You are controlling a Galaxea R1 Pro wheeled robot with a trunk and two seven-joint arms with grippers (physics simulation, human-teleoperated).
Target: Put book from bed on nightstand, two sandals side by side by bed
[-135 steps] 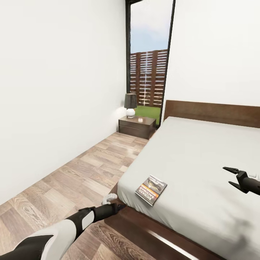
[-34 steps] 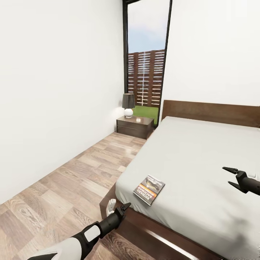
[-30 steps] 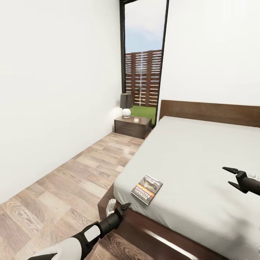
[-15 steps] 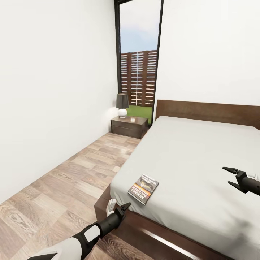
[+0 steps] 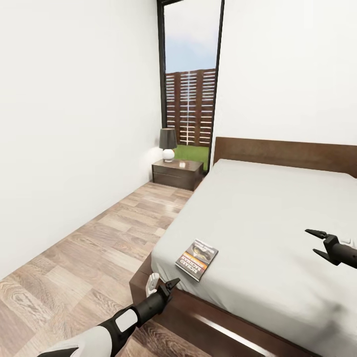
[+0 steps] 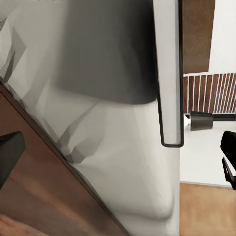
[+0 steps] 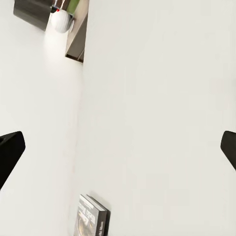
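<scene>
Two claws show in the head view. The left gripper, jaws apart, hangs at the bed's near corner, just below the book, which lies flat near the mattress edge. A nightstand with a lamp stands by the window. The right gripper, jaws apart, hovers over the mattress, well apart from the book. Its arm is cut off.
</scene>
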